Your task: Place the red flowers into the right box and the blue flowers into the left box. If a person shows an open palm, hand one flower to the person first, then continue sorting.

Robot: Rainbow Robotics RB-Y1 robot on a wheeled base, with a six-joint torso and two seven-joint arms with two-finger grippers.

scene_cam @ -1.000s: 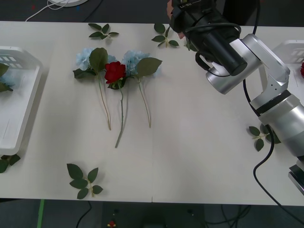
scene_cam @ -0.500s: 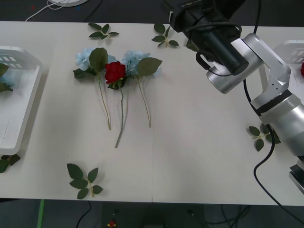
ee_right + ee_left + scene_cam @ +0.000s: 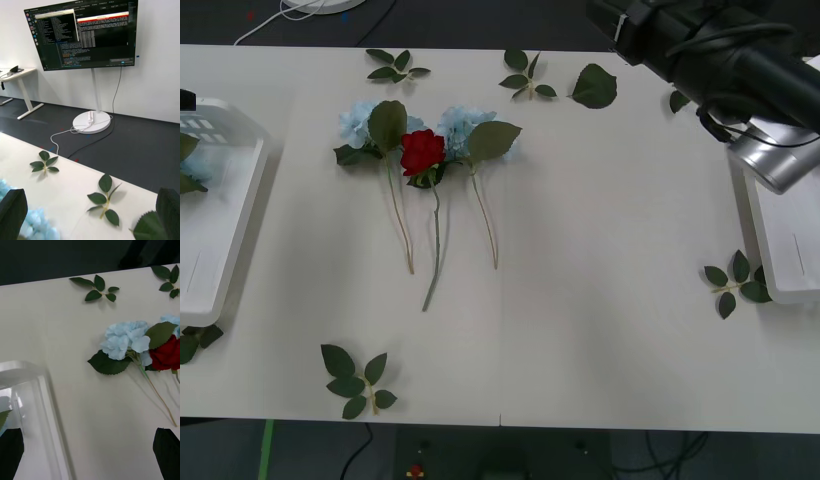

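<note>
Rose [image 3: 421,152] and two blue flowers [image 3: 463,128] at surface's 11 o'clock, unsorted. Right end effector [image 3: 90,215] open, empty, raised at 1 o'clock; left end effector [image 3: 90,452] open, empty, above left box [image 3: 225,215].

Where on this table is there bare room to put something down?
The widest free patch lies between the flower stems and the right box, below the big loose leaf. Another strip runs between the left box and the blue flowers. It is crowded where the red rose lies between them, and leaf sprigs dot the edges.
</note>
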